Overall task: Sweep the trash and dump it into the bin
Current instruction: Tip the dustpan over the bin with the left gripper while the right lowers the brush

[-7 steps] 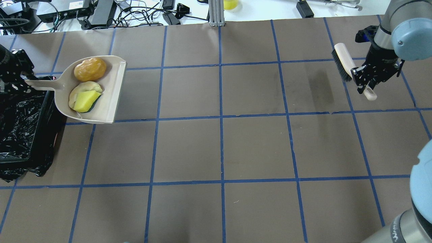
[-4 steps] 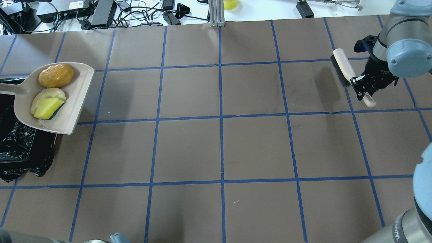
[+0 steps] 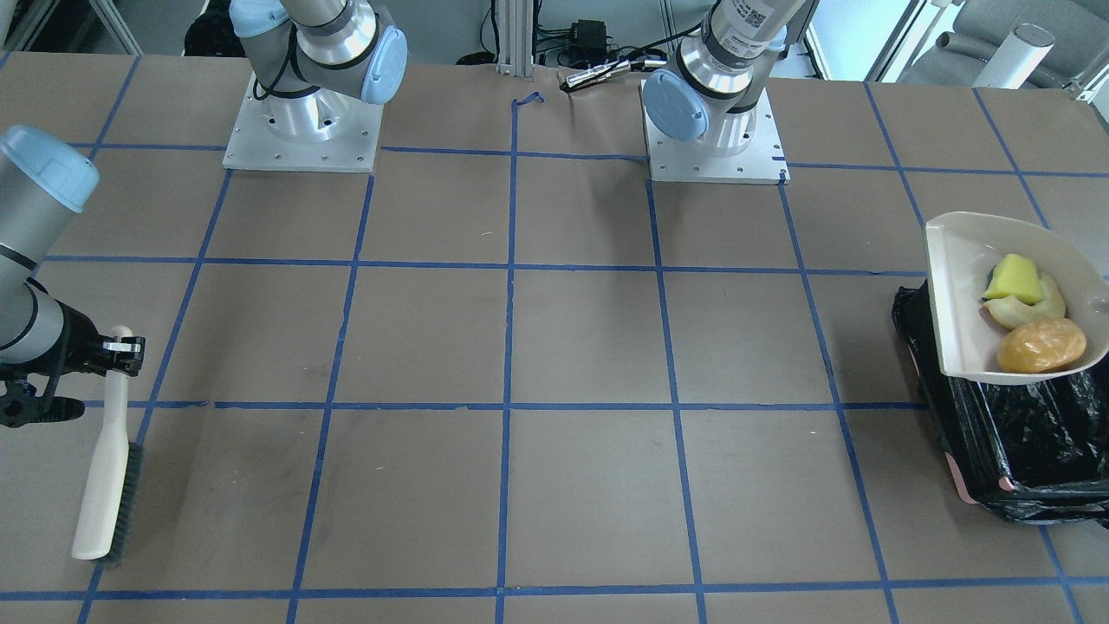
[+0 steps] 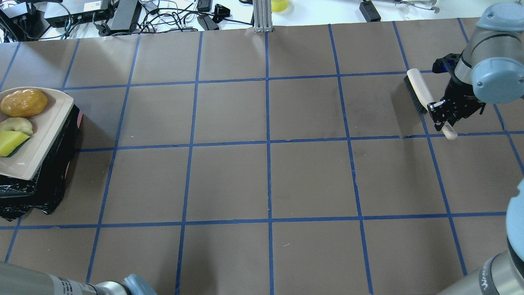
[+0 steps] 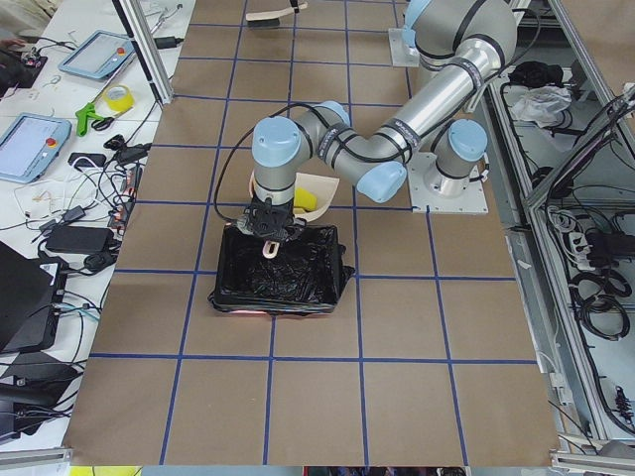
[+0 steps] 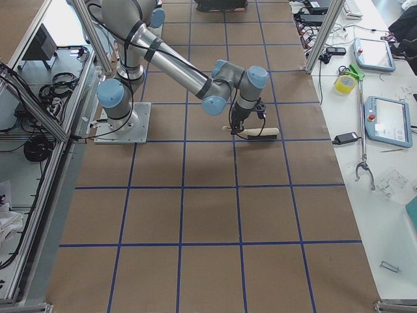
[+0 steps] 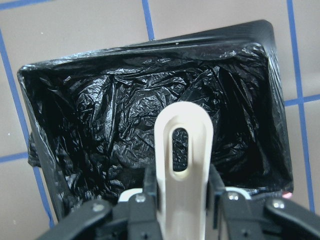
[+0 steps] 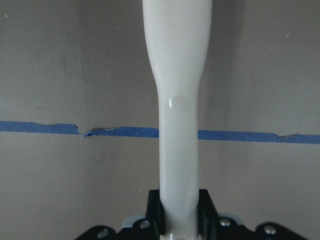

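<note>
Left end of the desk [image 4: 266, 180]: the bin [image 4: 61, 168] stands in from the left edge. Black bag crinkled over its walls, a pink strip showing at the base.

Your left gripper [image 7: 182, 192] is clenched on the slotted handle of the beige dustpan [image 4: 49, 119]. The pan hangs above the bin, and its open lip overhangs the bin wall that faces mid-desk.

All the trash lies in the pan:
- golden-brown lump [image 4: 23, 102], nearest the operators' edge
- pale crescent [image 4: 16, 124], just beside the lump
- yellow-and-green sponge wedge [image 4: 10, 142], resting on the crescent

Right end: your right gripper [image 4: 444, 118] is grasping the cream handle of the brush [image 4: 416, 88], near the right edge on the operators' side. The brush sits low over the brown paper, bristles turned toward mid-desk. You cannot tell from these views whether the bristles touch the paper.
</note>
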Available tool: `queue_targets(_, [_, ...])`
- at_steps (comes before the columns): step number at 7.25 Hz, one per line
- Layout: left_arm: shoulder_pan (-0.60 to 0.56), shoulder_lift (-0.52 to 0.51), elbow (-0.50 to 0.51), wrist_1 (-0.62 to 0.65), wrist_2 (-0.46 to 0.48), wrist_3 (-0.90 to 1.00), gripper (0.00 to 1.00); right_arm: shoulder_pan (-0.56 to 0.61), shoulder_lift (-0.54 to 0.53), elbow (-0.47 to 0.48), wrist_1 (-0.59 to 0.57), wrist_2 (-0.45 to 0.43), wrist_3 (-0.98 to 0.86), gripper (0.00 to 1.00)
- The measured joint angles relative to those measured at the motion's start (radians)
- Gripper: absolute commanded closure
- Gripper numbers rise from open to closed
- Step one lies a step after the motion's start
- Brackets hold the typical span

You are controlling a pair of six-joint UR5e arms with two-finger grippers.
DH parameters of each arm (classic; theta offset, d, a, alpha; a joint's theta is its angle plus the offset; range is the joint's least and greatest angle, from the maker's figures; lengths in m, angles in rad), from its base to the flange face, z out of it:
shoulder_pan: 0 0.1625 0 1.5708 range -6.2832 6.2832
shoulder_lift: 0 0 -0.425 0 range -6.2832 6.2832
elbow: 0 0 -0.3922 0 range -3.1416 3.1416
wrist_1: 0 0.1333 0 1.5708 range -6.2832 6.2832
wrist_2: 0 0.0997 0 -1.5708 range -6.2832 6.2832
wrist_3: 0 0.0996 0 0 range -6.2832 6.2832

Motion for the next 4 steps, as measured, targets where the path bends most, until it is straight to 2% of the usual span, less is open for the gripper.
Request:
queue_targets(2, [0.021,-0.052,0.062,0.056,0.000,0.088,1.00,-0.001,0.000,0.005,-0.004,0.001,0.004,0.94])
queue_targets(3, [0.025,-0.078,0.084,0.095,0.000,0.132,1.00,-0.001,0.001,0.008,-0.005,0.001,0.007,0.83])
queue_targets(4, [0.027,-0.102,0.094,0.140,-0.002,0.171,1.00,-0.002,0.001,0.009,-0.006,0.000,0.010,0.53])
